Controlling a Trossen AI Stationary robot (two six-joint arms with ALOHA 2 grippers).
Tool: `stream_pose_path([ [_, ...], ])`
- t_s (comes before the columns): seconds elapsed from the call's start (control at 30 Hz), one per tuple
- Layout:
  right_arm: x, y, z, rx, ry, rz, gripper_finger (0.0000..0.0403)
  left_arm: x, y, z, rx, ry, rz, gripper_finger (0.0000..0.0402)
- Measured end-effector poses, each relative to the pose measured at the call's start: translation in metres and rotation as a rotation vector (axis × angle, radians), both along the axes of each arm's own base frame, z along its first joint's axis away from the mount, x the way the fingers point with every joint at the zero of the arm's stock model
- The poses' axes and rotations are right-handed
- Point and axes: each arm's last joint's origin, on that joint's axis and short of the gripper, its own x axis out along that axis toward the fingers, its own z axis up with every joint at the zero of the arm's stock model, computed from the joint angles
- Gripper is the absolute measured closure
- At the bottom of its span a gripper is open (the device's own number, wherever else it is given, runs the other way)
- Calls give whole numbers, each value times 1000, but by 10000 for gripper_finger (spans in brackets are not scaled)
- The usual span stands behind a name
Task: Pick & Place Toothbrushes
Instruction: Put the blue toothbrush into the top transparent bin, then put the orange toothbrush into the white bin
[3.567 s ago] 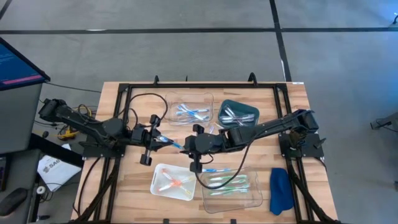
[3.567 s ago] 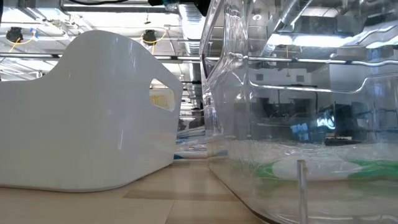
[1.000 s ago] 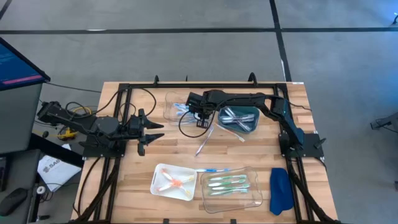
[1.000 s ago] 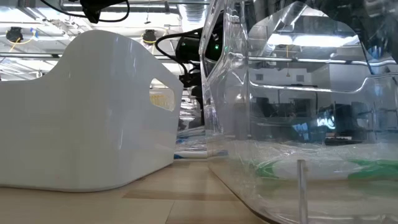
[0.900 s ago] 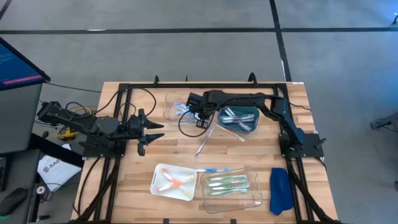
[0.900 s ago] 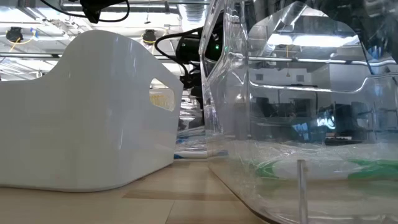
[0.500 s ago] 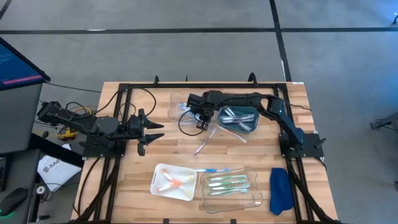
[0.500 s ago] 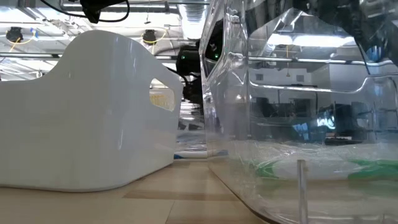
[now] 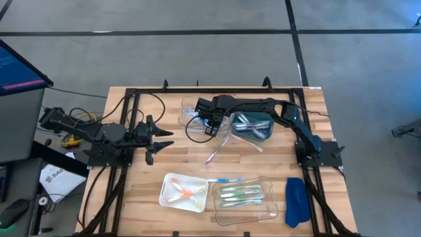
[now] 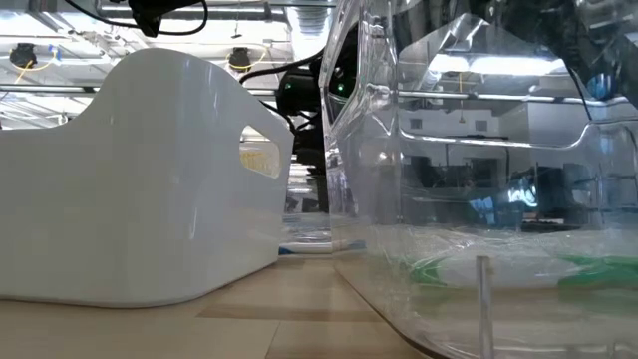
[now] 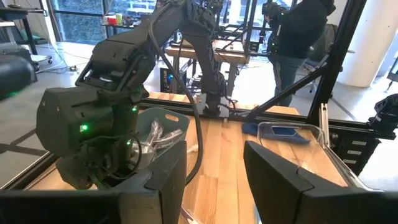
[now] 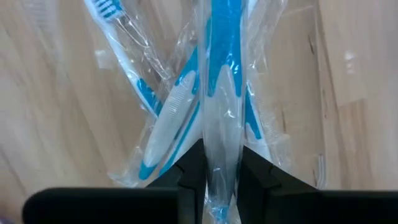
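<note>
Wooden tabletop [image 9: 184,164] inside a black frame carries four trays: a clear one [image 9: 191,112] and a dark teal one [image 9: 253,125] toward the far edge, a white one [image 9: 183,192] and a second clear one [image 9: 243,197] toward the near edge.

Above the far clear tray hangs the right claw [image 12: 214,168], its fingers [image 12: 189,168] pinched on a wrapped blue-and-white toothbrush [image 12: 219,74]. That toothbrush runs straight out ahead of the claw, its long axis in line with the fingers, the wrapper's end caught between them. Directly underneath lie more blue toothbrushes [image 12: 165,124] in the tray, crossing it at a slant. Since the held one is already over its own colour, I judge that letting go is what remains, and it would land roughly lengthwise among them.

Over by the left edge, well apart from that tray, the left claw [image 9: 152,137] waits with fingers spread, holding nothing.

Orange-pink toothbrushes [image 9: 181,193] sit in the white tray, green ones [image 9: 242,193] in the near clear tray, whitish ones [image 9: 250,122] in the teal tray.
</note>
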Motion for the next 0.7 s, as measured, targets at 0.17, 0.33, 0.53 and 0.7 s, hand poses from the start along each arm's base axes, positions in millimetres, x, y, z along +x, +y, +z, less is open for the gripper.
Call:
stream_pose_path([
  [0.17,0,0,0,-3,0,0,343,0,0,0,1,0,0,248],
  [0.33,-1,-1,0,-25,13,-7,342,0,0,0,1,0,0,248],
  [0.53,-2,0,0,-21,29,-7,328,0,0,0,1,0,0,248],
  [0.7,-3,0,0,-19,34,-7,273,0,0,0,1,0,0,248],
])
